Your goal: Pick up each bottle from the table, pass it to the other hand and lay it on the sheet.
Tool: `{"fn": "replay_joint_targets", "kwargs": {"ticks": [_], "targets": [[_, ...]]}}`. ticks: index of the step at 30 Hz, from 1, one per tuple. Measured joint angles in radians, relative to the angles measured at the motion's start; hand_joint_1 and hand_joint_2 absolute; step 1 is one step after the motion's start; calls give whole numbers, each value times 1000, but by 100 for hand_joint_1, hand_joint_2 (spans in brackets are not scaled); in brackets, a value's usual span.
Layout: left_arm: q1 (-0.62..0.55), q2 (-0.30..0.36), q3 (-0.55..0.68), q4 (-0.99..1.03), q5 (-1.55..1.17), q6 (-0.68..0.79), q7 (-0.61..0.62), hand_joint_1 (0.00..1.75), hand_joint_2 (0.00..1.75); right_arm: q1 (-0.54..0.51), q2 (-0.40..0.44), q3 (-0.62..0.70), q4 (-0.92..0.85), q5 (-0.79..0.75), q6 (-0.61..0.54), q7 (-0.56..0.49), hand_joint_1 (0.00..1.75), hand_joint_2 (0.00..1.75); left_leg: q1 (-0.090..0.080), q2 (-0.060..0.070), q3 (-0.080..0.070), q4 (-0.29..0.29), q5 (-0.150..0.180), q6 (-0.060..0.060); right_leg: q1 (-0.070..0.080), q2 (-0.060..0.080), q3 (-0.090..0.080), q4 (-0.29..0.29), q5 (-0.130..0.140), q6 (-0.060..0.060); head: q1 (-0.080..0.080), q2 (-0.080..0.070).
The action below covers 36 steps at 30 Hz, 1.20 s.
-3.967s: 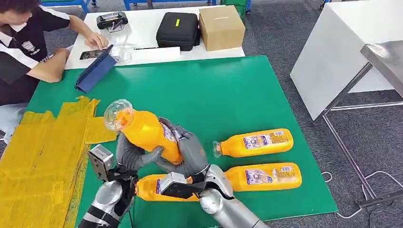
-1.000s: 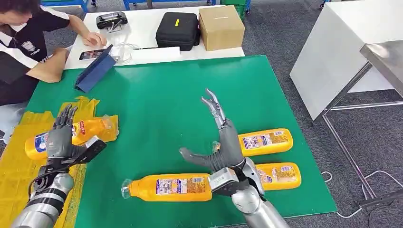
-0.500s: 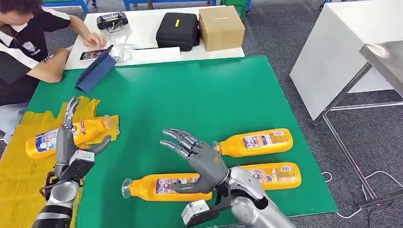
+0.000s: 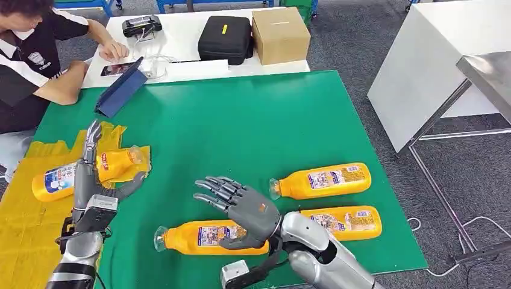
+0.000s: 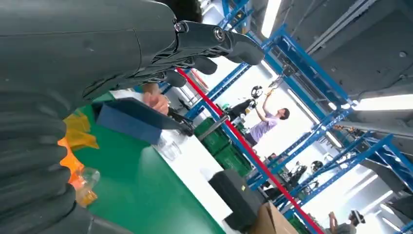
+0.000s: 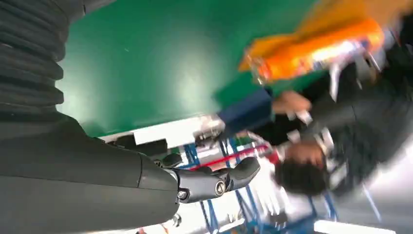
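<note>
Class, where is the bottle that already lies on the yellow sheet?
In the head view, the bottle lies on the yellow sheet at the table's left, partly behind the raised left hand.

The grey many-fingered right hand (image 4: 244, 208) hides part of the nearest orange plastic bottle (image 4: 205, 238), whose label is seemingly too small to read.

Workshop hall, blue steel racking (image 5: 311, 63)

A grey carpeted floor (image 4: 361, 54) lay around the green table (image 4: 253, 120). Behind it stood a white table (image 4: 181, 42) bearing a black case (image 4: 226, 39) and a cardboard box (image 4: 280, 35). Blue racking (image 5: 311, 63) rose under bright ceiling lights (image 5: 384, 102).
</note>
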State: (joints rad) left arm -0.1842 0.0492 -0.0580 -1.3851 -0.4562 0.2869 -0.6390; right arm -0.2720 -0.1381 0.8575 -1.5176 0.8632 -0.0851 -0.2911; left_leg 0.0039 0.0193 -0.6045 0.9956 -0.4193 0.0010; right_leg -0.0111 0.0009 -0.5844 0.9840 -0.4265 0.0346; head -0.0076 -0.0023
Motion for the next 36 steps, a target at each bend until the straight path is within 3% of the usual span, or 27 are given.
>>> {"fn": "replay_joint_targets", "kwargs": {"ticks": [16,36], "targets": [[-48,-48,-21,60,34,3,5,0,175,-185,-38,207,227,9,89,29,0,175,0,0,0,0,0,0,0,0,0,0,0,0,0,0],[-57,-64,-36,97,53,6,10,0,175,-235,-32,282,354,50,73,137,0,175,0,0,0,0,0,0,0,0,0,0,0,0,0,0]]}}
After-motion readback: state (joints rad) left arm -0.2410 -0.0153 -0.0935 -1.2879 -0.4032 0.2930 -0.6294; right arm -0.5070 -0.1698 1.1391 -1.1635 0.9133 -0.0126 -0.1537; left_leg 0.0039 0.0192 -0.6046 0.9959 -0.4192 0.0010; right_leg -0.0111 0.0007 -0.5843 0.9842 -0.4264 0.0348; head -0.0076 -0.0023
